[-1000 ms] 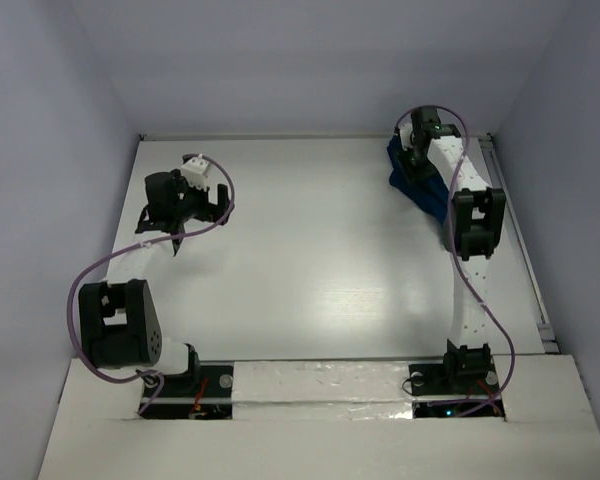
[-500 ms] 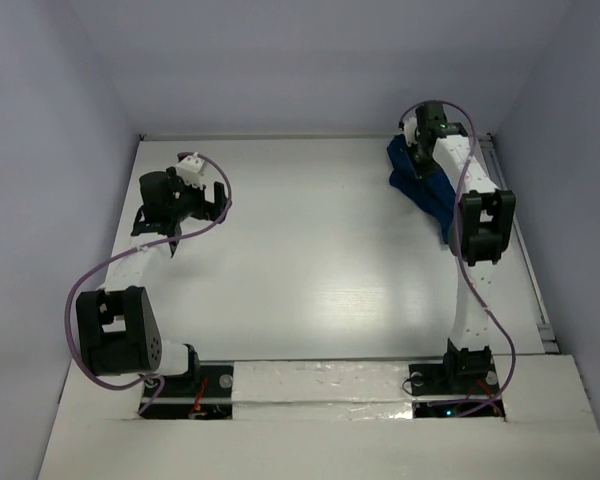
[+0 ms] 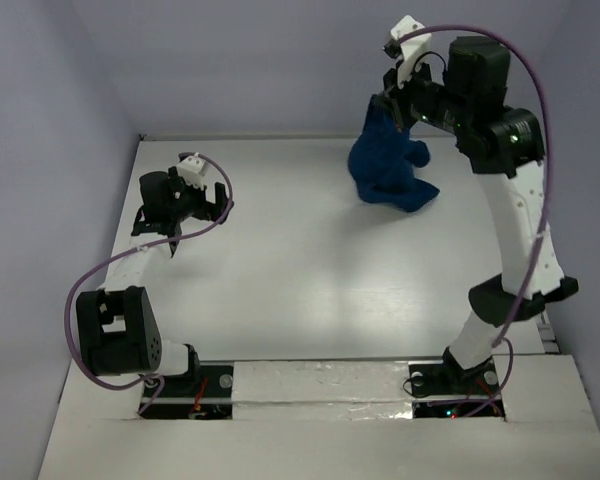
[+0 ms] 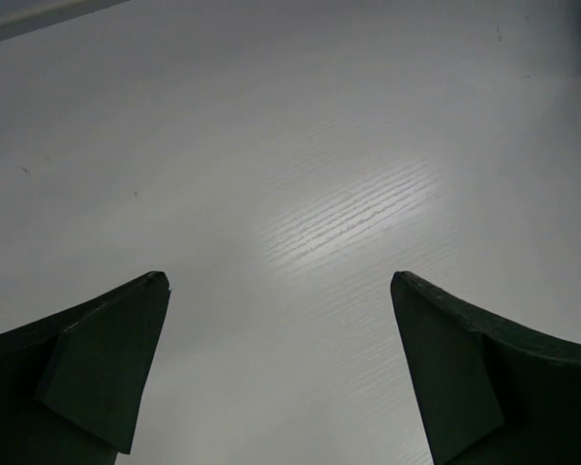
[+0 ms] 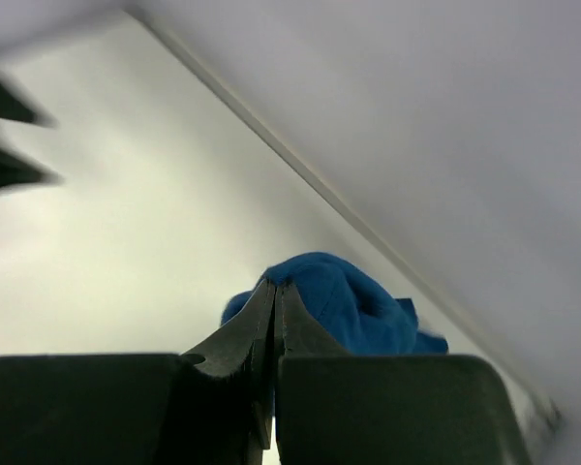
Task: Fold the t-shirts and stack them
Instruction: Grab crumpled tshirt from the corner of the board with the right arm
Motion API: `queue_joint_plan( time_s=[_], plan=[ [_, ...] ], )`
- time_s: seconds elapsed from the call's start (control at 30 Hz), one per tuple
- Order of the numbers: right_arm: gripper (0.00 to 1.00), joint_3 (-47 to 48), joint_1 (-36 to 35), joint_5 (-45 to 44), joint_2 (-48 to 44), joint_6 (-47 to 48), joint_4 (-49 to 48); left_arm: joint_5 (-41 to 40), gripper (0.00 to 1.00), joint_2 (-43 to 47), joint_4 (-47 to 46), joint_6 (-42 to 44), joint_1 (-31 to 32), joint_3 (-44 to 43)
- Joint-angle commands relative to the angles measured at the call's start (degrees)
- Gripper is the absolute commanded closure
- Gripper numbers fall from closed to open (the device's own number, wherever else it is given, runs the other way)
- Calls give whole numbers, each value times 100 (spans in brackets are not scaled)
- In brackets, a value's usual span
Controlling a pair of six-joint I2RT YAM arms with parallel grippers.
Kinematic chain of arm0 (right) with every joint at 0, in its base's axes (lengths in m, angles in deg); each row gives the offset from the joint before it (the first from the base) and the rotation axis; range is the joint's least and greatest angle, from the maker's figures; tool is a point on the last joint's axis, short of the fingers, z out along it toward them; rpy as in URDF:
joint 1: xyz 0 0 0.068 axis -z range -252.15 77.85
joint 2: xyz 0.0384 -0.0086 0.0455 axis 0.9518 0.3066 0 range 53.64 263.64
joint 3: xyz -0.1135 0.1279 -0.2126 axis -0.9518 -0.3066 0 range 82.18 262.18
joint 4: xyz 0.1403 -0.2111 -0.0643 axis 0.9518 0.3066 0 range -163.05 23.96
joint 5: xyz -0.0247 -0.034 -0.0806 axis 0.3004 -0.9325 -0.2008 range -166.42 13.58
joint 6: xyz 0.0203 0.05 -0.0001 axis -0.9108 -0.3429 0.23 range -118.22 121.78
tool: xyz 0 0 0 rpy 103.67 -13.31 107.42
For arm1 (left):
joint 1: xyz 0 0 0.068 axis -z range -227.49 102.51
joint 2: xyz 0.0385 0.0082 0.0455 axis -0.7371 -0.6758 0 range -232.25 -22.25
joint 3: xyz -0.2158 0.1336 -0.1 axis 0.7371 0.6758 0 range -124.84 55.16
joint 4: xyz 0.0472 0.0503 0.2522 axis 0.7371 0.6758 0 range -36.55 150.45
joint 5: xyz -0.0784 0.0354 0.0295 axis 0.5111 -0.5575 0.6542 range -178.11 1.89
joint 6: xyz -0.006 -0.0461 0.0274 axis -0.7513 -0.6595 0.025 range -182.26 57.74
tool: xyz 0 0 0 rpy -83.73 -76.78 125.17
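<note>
Jaws clenched on my right gripper (image 3: 387,108): they pinch the top of the dark blue t-shirt (image 3: 385,165), which hangs bunched over the far right part of the table (image 3: 300,280). I cannot tell whether its lower folds touch the table. From the right wrist camera I see the closed tips biting into the cloth. My left gripper (image 3: 156,236) sits released over the table's far left part, with white tabletop showing between its spread jaws.
</note>
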Motion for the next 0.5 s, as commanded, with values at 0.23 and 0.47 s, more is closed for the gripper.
queue_joint_plan(
  time_s=[0.23,0.47],
  plan=[
    [100,305,-626,228,-1643,-436,-640,300,1,302,-272,-28,-71,112],
    [100,-926,-626,-1328,-2057,118,-1335,300,1,337,-316,-28,-71,138]
  ],
)
